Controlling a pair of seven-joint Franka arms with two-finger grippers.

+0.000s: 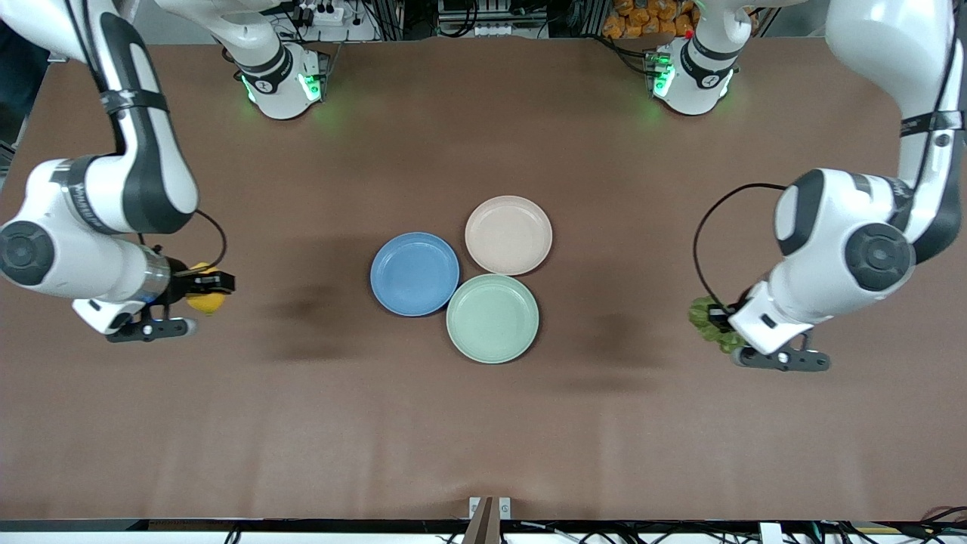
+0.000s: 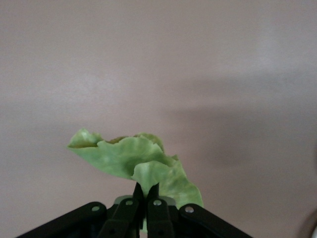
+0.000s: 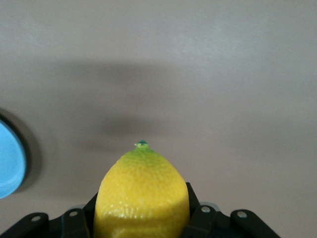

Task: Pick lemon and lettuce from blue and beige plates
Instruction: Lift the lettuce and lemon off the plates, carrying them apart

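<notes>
The yellow lemon (image 1: 205, 298) hangs in the air over bare table toward the right arm's end, with my right gripper (image 1: 208, 285) shut on it. In the right wrist view the lemon (image 3: 142, 196) fills the space between the black fingers. The wrinkled green lettuce (image 1: 710, 321) is up in the air over bare table toward the left arm's end, pinched by my left gripper (image 1: 724, 321). The left wrist view shows the leaf (image 2: 133, 161) spreading out from the shut fingertips (image 2: 154, 191). The blue plate (image 1: 415, 273) and the beige plate (image 1: 508, 235) lie bare at mid-table.
A pale mint-green plate (image 1: 492, 318) sits against the blue and beige ones, nearer the front camera. The blue plate's rim (image 3: 10, 158) shows at the edge of the right wrist view. Brown tabletop spreads around the plates on all sides.
</notes>
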